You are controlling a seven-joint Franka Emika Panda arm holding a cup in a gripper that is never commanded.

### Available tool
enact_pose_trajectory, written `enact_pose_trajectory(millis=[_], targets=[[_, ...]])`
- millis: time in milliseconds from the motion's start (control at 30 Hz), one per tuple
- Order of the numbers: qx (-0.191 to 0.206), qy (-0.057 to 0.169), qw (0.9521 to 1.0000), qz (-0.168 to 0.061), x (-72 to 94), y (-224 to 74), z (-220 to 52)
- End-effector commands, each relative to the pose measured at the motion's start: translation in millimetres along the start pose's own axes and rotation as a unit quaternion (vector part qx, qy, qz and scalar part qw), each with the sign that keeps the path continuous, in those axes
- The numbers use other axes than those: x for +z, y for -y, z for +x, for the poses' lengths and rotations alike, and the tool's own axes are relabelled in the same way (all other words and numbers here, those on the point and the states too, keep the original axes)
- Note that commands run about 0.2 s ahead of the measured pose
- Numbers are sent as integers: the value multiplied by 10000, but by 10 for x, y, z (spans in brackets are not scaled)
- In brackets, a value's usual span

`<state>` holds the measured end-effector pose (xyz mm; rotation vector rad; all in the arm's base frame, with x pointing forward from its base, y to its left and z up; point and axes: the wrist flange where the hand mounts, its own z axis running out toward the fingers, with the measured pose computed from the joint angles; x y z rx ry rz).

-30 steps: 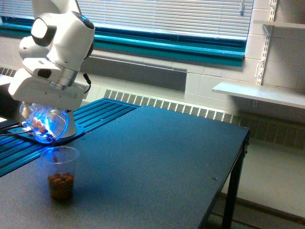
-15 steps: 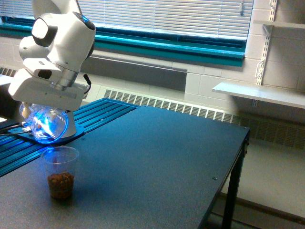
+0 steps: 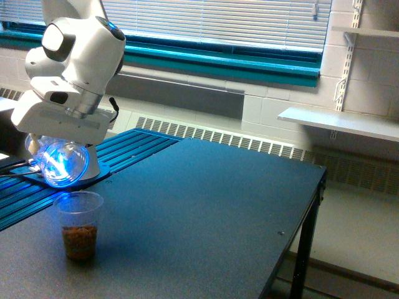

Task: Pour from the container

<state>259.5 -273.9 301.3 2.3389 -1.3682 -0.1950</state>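
My gripper (image 3: 55,149) hangs at the exterior view's left, shut on the container (image 3: 62,164), a clear smooth cup lit with blue light. The container lies tipped on its side, its wide mouth facing the camera and slightly down. I see no pieces inside it. Just below it, a clear cup (image 3: 79,223) stands upright on the dark table (image 3: 206,212) and holds a layer of brown pieces (image 3: 79,240) at its bottom. The fingers are mostly hidden behind the container.
A blue slatted surface (image 3: 128,149) adjoins the table at the left, behind the arm. The table's right edge (image 3: 315,193) drops to the floor. A radiator runs along the wall and a white shelf (image 3: 340,121) sticks out at the right.
Earlier brown pieces lay in the tipped container and were falling from it. Now the container looks empty and the pieces rest in the cup below. The arm has barely moved.
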Motion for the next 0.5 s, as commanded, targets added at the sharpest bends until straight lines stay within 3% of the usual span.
enact_pose_trajectory(millis=[33, 500], targets=[[-117, -5, 9999, -12, -28, 44, -11], [-106, -53, 9999, 91, -88, 77, -6]])
